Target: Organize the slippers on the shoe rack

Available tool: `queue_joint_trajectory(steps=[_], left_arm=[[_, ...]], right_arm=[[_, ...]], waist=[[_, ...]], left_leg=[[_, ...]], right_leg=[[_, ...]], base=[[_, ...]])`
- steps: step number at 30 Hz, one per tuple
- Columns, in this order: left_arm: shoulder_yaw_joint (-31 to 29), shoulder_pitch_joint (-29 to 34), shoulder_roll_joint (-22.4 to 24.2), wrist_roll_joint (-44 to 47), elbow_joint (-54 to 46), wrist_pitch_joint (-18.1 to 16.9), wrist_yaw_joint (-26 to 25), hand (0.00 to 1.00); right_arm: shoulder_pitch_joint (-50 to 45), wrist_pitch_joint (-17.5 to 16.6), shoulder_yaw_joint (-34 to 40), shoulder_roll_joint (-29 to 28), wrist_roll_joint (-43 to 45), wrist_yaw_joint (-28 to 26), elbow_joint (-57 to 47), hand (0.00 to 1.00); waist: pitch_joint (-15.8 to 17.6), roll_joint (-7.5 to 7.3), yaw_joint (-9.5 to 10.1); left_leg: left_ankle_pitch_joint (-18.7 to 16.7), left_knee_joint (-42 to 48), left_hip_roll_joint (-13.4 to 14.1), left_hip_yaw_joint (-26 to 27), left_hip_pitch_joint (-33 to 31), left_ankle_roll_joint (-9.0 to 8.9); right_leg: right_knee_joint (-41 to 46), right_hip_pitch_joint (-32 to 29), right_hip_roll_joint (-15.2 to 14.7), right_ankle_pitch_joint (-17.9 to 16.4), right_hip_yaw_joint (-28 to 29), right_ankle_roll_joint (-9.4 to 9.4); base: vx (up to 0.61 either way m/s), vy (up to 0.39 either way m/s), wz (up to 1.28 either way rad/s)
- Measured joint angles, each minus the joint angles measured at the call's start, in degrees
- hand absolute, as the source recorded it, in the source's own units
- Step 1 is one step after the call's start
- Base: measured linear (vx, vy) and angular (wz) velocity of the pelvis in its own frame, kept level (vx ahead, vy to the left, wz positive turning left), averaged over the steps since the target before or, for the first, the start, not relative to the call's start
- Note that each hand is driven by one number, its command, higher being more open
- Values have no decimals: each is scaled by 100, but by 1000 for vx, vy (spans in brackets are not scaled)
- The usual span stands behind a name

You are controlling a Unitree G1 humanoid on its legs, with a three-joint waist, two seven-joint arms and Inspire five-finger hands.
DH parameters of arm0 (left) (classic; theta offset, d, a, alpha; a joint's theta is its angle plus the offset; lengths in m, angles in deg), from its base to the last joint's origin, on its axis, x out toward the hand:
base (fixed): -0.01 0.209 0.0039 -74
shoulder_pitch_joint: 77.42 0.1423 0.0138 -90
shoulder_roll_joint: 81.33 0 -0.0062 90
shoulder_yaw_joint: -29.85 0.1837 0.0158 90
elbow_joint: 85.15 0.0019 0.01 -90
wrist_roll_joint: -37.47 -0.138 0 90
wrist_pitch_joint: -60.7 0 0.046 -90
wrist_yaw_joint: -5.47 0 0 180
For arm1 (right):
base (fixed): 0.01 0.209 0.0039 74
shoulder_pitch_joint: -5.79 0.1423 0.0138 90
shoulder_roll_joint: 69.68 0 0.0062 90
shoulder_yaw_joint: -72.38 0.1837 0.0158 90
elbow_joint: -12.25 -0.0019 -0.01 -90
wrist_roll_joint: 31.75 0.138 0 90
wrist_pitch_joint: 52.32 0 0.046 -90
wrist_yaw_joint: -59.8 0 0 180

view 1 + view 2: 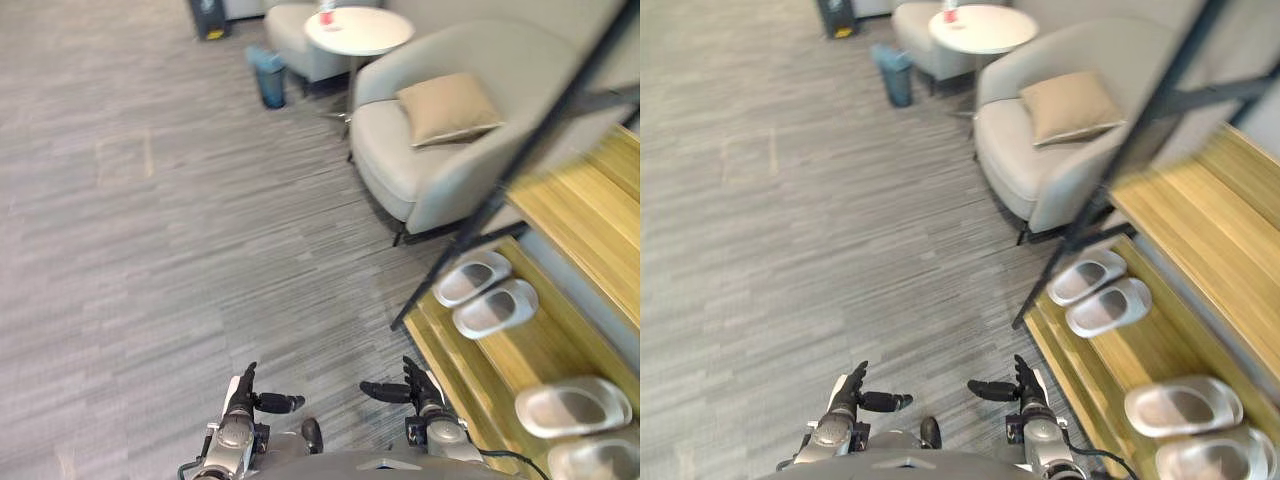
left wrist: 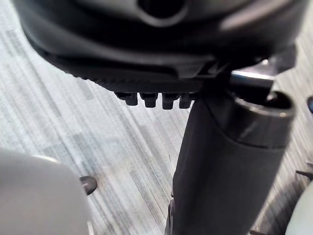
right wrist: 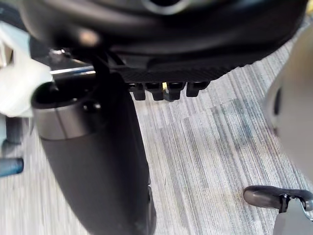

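Low over the floor (image 1: pixel 150 250), left hand (image 1: pixel 241 398) and right hand (image 1: pixel 420 388) hang empty, fingers straight, thumbs out; pale slippers (image 1: pixel 472 280) sit paired on the shoe rack (image 1: pixel 530 352).

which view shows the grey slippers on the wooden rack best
The right eye view: all four pale grey slippers lie on the low wooden shoe rack shelf, least cropped here. The left eye view shows the same four, the nearest cut more by the edge. Both wrist views face grey carpet.
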Motion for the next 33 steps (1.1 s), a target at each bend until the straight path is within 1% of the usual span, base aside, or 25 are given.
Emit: queue_joint_trajectory(steps=[3, 5, 6, 7, 8, 9, 10, 13, 15, 16, 18, 19, 20, 21, 23, 24, 25, 26, 27, 28, 29, 30, 31, 32, 33], left_arm=[[3, -73, 4, -17, 168, -1, -14, 100], [-11, -70, -14, -20, 194, -7, -3, 100], [-94, -42, 26, -22, 194, -27, -10, 100], [-233, 2, 110, -16, 215, -50, -29, 100], [-426, 7, 219, -12, 167, -87, -34, 100], [-499, 5, 237, -8, 143, -83, -18, 100], [-705, 30, 282, -2, 77, -82, -24, 100], [-879, 170, 267, 79, -194, -129, -127, 100], [-863, 110, 267, 57, -273, -149, -80, 100], [-855, -15, 225, 51, -268, -137, -73, 100], [-792, -151, 146, 43, -275, -133, -66, 100], [-732, -131, 133, 42, -323, -149, -72, 100], [-680, -89, 156, 42, -341, -155, -75, 100], [-629, -120, 24, 37, -333, -164, -55, 100], [-663, -123, -40, 54, -302, -179, -56, 100], [-667, -123, -34, 53, -293, -180, -57, 100], [-657, -92, -4, 43, -258, -176, -31, 100], [-641, -84, 23, 41, -218, -174, -21, 100], [-603, -76, 34, 37, -127, -173, 2, 100], [-587, -18, 49, 34, -87, -122, 16, 100], [-524, 32, 44, 6, -3, -121, 24, 100], [-517, 39, 46, -14, 11, -121, 28, 100], [-439, -10, 43, -47, 103, -120, 37, 100], [-428, -22, 43, -57, 113, -118, 37, 100], [-389, -57, 45, -78, 145, -103, 47, 100]], right_arm=[[12, -33, -92, 71, 25, -51, -124, 100], [-13, -32, -90, 104, 25, -53, -126, 100], [-55, -28, -91, 148, 19, -63, -112, 100], [-43, -12, -86, 161, 6, -73, -76, 100], [49, 12, -82, 168, -9, -56, -41, 100], [57, 21, -83, 168, -11, -55, -36, 100], [34, 61, -118, 142, -12, -56, -37, 100], [-49, 51, -373, 73, -4, -48, -111, 100], [101, 15, -422, 62, 10, -47, -188, 100], [186, -3, -423, 56, 10, -45, -224, 100], [187, 6, -396, 68, 8, -28, -217, 100], [88, 10, -390, 94, 2, -13, -214, 100], [22, 9, -399, 120, -6, -13, -220, 100], [-22, 42, -454, 59, -33, 9, -143, 100], [11, 43, -500, -15, -179, -2, -153, 100], [21, 44, -500, -22, -203, -5, -151, 100], [35, 53, -502, -67, -207, -35, -146, 100], [43, 49, -504, -84, -207, -39, -149, 100], [53, 32, -518, -112, -208, -64, -153, 100], [41, 28, -547, -120, -208, -97, -162, 100], [28, 39, -587, -114, -206, -122, -254, 100], [34, 14, -588, -105, -204, -131, -278, 100], [73, -22, -581, -85, -195, -139, -353, 100], [78, -20, -581, -84, -195, -141, -362, 100], [148, -32, -574, -76, -194, -141, -380, 100]], waist=[[73, -1, -59], [78, -61, -89], [15, -41, -95], [-73, 71, -41], [-66, 181, 0], [-56, 200, 2], [-27, 208, 30], [23, 96, 158], [34, 78, 202], [85, -6, 199], [165, -134, 181], [145, -103, 173], [117, -33, 178], [73, -267, 226], [67, -361, 241], [69, -356, 245], [83, -340, 265], [112, -295, 261], [160, -220, 233], [202, -139, 150], [246, -29, 54], [259, -9, 32], [276, 17, -28], [276, 17, -36], [296, 27, -125]], left_leg=[[-188, -16, -87, -648, 274, -42], [-398, 146, -253, -1065, 418, -149], [-601, 406, -296, -1403, 408, -254], [-742, 625, -198, -1593, 320, -444], [-775, 1277, -146, -1453, -100, -1045], [-760, 1526, -143, -1370, -219, -1196], [-583, 2274, -101, -1037, -495, -1542], [-813, 3380, 624, 365, -809, -1330], [-997, 3038, 1058, 1033, -1187, -1158], [-941, 2477, 1131, 1401, -1454, -1057], [-620, 1788, 1118, 1903, -1721, -796], [-80, 1232, 1080, 2200, -1756, -660], [450, 983, 1119, 2276, -1761, -545], [436, 1182, 920, 2249, -1839, -208], [51, 1278, 656, 2067, -1817, -178], [-49, 1331, 610, 2031, -1782, -166], [-342, 1342, 446, 1937, -1444, -130], [-457, 1270, 397, 1880, -1223, -137], [-592, 1146, 337, 1781, -837, -136], [-644, 870, 283, 1658, -347, -137], [-637, 497, 251, 1484, 162, -152], [-634, 358, 246, 1429, 342, -156], [-624, 86, 242, 1255, 670, -174], [-624, 61, 242, 1227, 689, -174], [-624, -96, 241, 1043, 844, -174]], right_leg=[[-757, -509, 556, 305, 1010, 281], [-1234, -566, 577, 779, 1418, 158], [-1298, -458, 575, 1318, 1399, -17], [-1427, -335, 604, 1316, 1159, -173], [-1674, -184, 578, 1305, 856, -234], [-1688, -147, 565, 1293, 822, -253], [-1751, 111, 542, 1253, 774, -315], [-2351, 1082, 602, 1198, 628, -401], [-2627, 1345, 557, 1189, 371, -389], [-2655, 1436, 408, 1091, 112, -227], [-2649, 1690, 207, 942, -231, 13], [-2625, 1879, 201, 853, -423, 159], [-2579, 1939, 244, 786, -492, 249], [-2403, 2032, 36, 601, -529, 301], [-2150, 2072, -150, 836, -484, 593], [-1951, 2057, -205, 856, -449, 629], [-726, 1815, -518, 1005, -216, 674], [-17, 1634, -651, 1083, -93, 592], [1086, 1269, -691, 806, 147, 241], [1798, 864, -472, 525, 458, 189], [1890, 399, -158, 212, 577, 62], [1765, 166, -42, 130, 557, -21], [985, -406, 237, 68, 538, -126], [888, -442, 255, 69, 538, -126], [32, -712, 374, 204, 540, -24]], base=[[255, -52, 132], [300, -102, 139], [471, -150, 128], [665, -197, 166], [484, -126, 118], [428, -96, 118], [409, -80, 83], [402, -68, 57], [383, 13, 49], [349, 64, 67], [359, 90, 96], [374, 125, 90], [497, 184, 92], [516, 190, 84], [580, 217, 69], [538, 241, 46], [513, 261, 36], [489, 254, 38], [448, 191, 34], [512, 134, 60], [524, 104, 57], [631, 71, 68], [374, 26, 41], [574, -17, 68], [298, -30, 68]])
